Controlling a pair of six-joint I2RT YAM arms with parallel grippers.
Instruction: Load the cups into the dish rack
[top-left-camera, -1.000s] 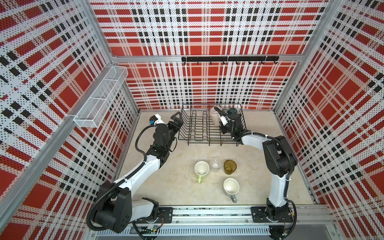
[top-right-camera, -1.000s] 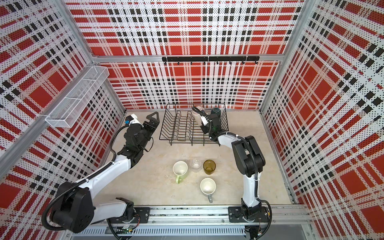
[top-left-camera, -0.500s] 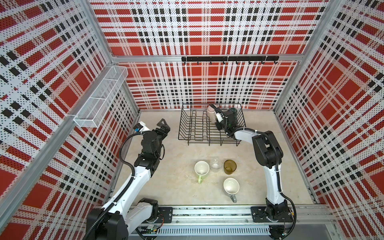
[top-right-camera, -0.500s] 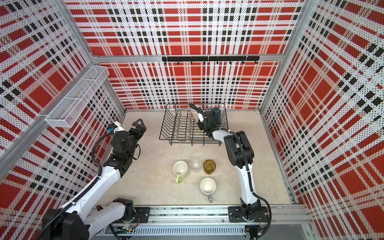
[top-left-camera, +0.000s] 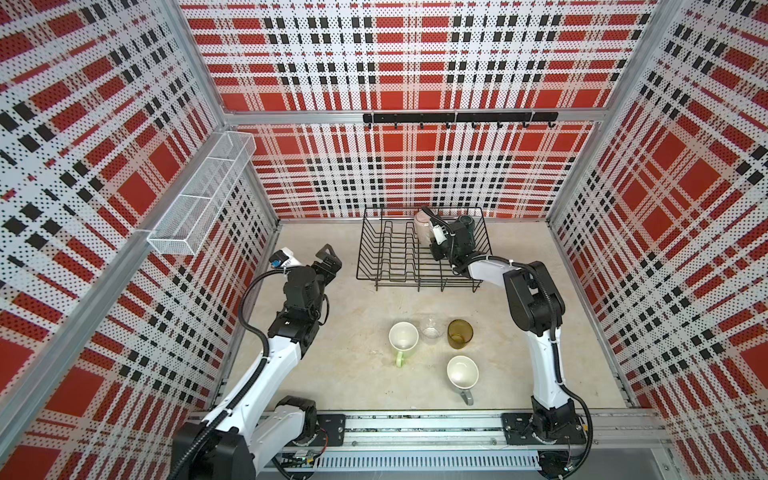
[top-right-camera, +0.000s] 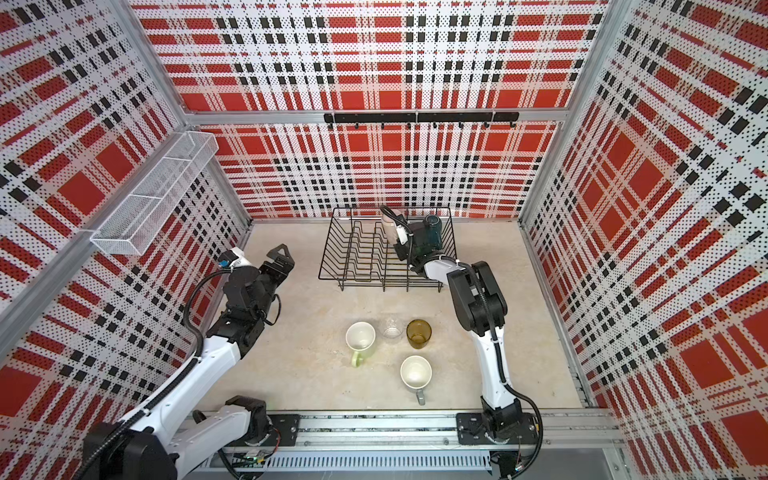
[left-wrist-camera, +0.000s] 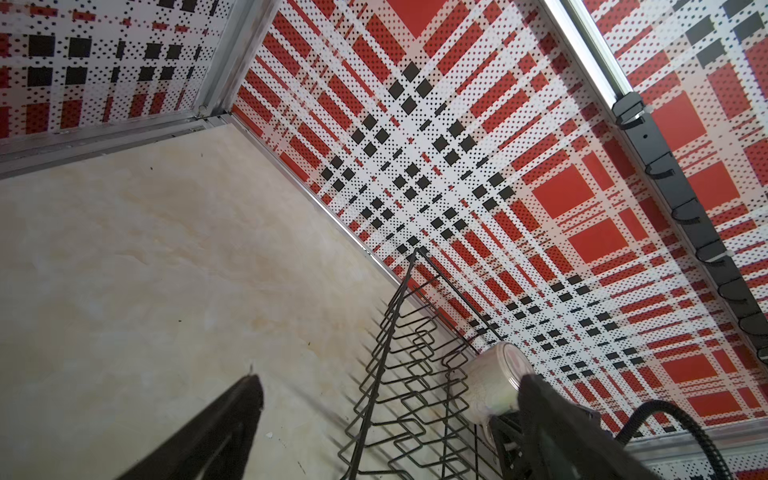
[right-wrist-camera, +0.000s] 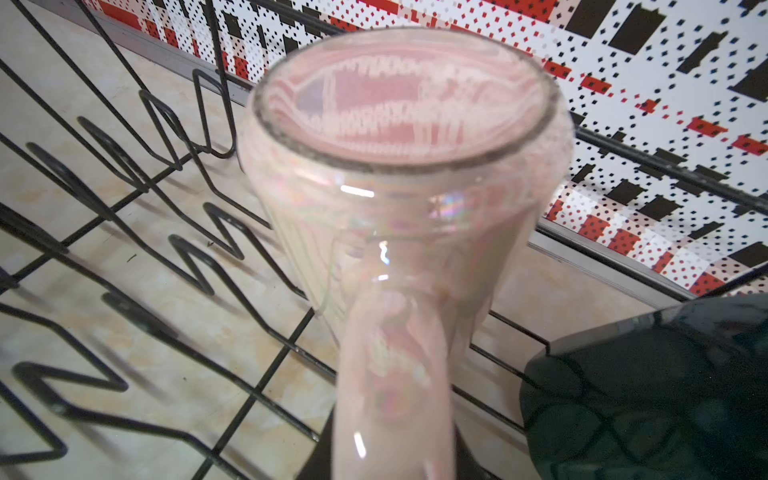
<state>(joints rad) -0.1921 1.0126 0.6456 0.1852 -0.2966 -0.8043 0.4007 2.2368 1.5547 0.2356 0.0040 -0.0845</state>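
Beige tabletop (top-left-camera: 353, 374), red plaid walls (top-left-camera: 415, 62); left gripper (top-left-camera: 329, 257) agape, right gripper (top-left-camera: 433, 242) tight on pink mug (right-wrist-camera: 399, 174).

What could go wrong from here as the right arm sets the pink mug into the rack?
1. The right gripper holds the pale pink mug by its handle only, base up; it could swivel in the grip.
2. The dark teal mug sits close beside it in the dish rack; lowering or pulling out may knock it.
3. Wire loops rise close by; a rim landing on one could leave the mug tilted.
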